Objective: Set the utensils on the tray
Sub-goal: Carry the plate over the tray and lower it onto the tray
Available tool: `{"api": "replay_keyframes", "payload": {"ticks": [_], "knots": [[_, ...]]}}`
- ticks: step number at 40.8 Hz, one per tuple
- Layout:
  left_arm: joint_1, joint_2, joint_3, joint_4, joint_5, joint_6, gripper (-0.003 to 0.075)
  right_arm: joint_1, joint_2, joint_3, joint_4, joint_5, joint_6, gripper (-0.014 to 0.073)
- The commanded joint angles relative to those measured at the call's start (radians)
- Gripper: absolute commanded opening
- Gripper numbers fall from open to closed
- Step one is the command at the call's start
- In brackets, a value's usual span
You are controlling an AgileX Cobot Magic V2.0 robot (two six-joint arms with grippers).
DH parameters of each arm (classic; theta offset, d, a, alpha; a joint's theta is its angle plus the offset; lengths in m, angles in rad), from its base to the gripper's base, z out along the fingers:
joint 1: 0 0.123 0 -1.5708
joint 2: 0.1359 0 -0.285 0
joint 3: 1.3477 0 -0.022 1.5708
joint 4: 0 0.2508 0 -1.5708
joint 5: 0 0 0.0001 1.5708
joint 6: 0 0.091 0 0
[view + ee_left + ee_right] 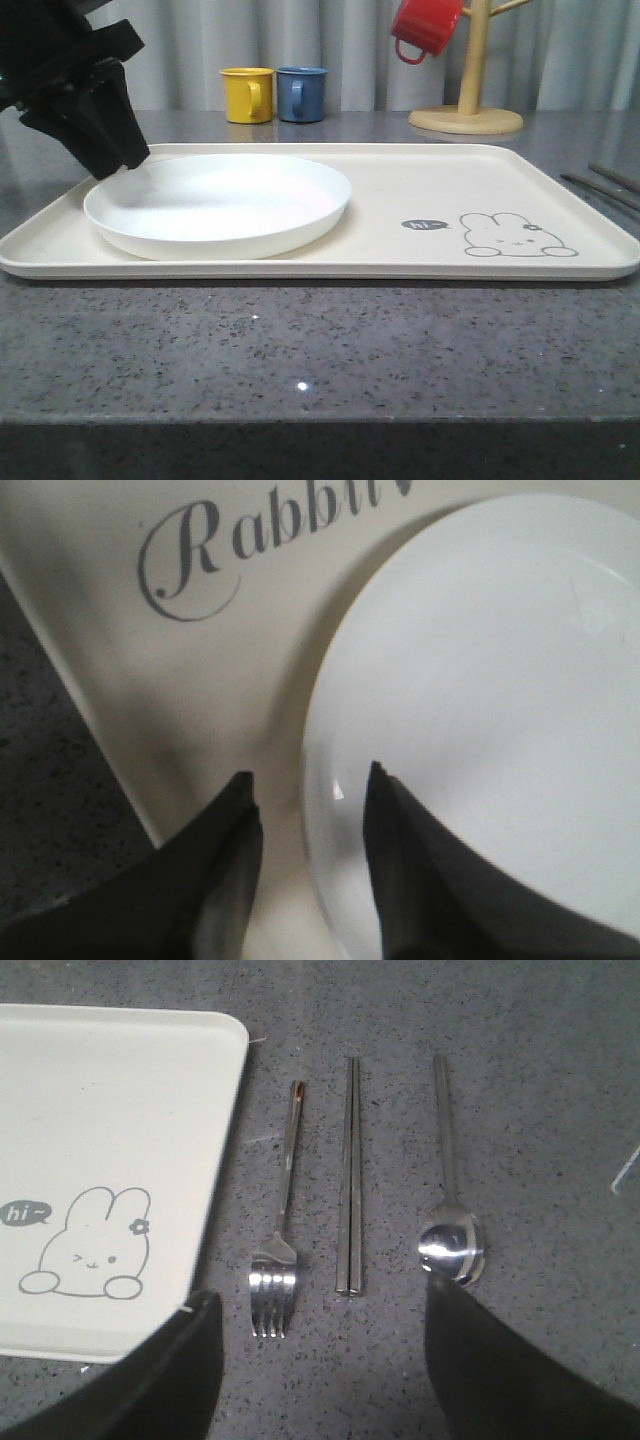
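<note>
Right wrist view: fork (pixel 277 1250), chopsticks (pixel 351 1180), spoon (pixel 450 1200) parallel on grey counter (pixel 540 1080) beside tray (pixel 110 1110); right gripper (pixel 320 1360) above, jaws wide. Plate (pixel 218 205) on tray's left half. Left gripper (pixel 310 810) jaws parted, straddling plate rim.

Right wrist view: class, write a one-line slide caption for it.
Open right gripper above fork, chopsticks and spoon, laid side by side on the grey counter beside the tray.
</note>
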Motion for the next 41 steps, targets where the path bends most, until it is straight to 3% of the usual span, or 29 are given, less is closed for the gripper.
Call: {"api": "replay_keyframes", "payload": {"ticks": [1, 9, 21, 30, 41], "knots": [[-0.001, -0.063, -0.071, -0.02, 0.049, -0.012, 0.034, -0.002, 0.011, -0.033, -0.007, -0.063, -0.003, 0.0471], [-0.08, -0.178, -0.083, 0.011, 0.06, -0.03, 0.0336, -0.002, 0.011, -0.033, -0.007, -0.063, -0.003, 0.0471], [-0.374, -0.395, 0.002, 0.447, 0.032, -0.272, 0.0336, -0.002, 0.011, -0.033, -0.007, -0.063, -0.003, 0.0471], [-0.471, -0.623, 0.202, 0.445, -0.107, -0.293, 0.0335, -0.002, 0.011, -0.033, -0.007, -0.063, -0.003, 0.0471], [-0.473, -0.903, 0.428, 0.438, -0.164, -0.293, 0.0335, -0.002, 0.011, -0.033, -0.007, -0.063, -0.003, 0.0471]]}}
